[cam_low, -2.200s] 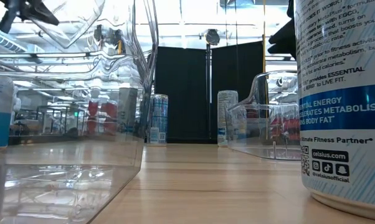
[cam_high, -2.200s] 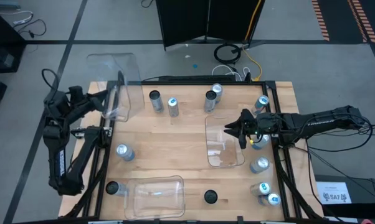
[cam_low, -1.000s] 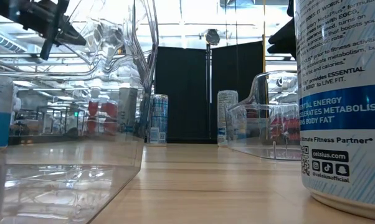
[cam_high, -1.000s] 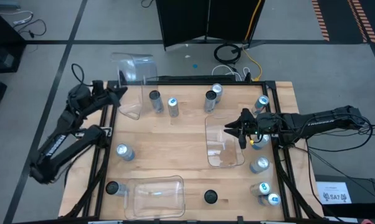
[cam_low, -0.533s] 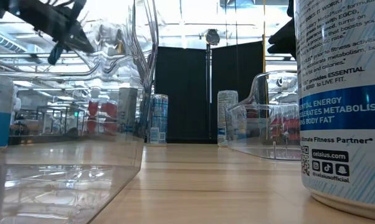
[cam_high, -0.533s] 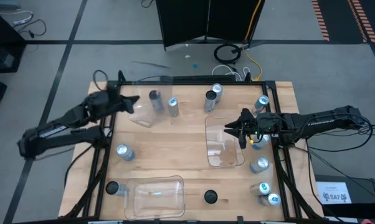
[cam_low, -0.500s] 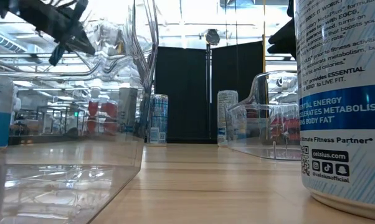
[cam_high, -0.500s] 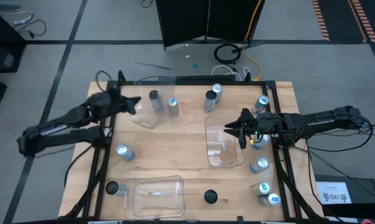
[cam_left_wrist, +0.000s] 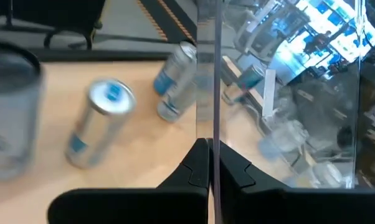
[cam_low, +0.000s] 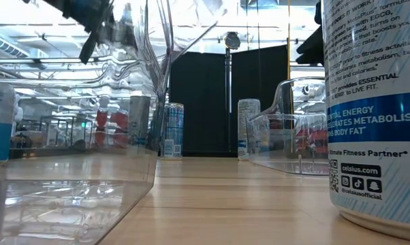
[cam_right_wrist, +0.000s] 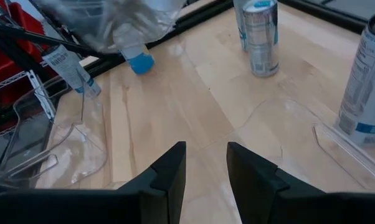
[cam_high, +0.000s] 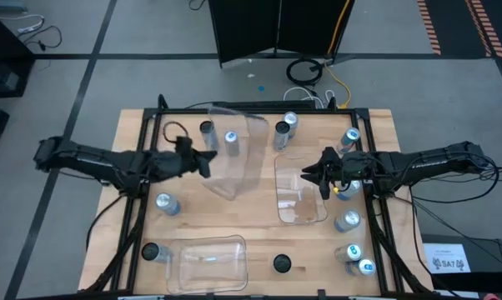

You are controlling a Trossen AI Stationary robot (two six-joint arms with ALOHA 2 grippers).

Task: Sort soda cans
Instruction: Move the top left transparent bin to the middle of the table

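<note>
Your left gripper [cam_high: 203, 160] is clamping the clear tray [cam_high: 234, 154] by its edge; blue-topped can [cam_high: 231, 138] standing upright at one o'clock, nearest it.

The middle of the table [cam_high: 259, 229] lies bare between the clear tray [cam_high: 300, 191] toward the right edge and the clear tray [cam_high: 208, 261] at the near edge, giving open passage. A third clear tray [cam_high: 234, 154], held tilted above the far-left part, blocks the way to two soda cans [cam_high: 218, 137] by the far edge. More cans [cam_high: 349, 237] crowd the right edge.
</note>
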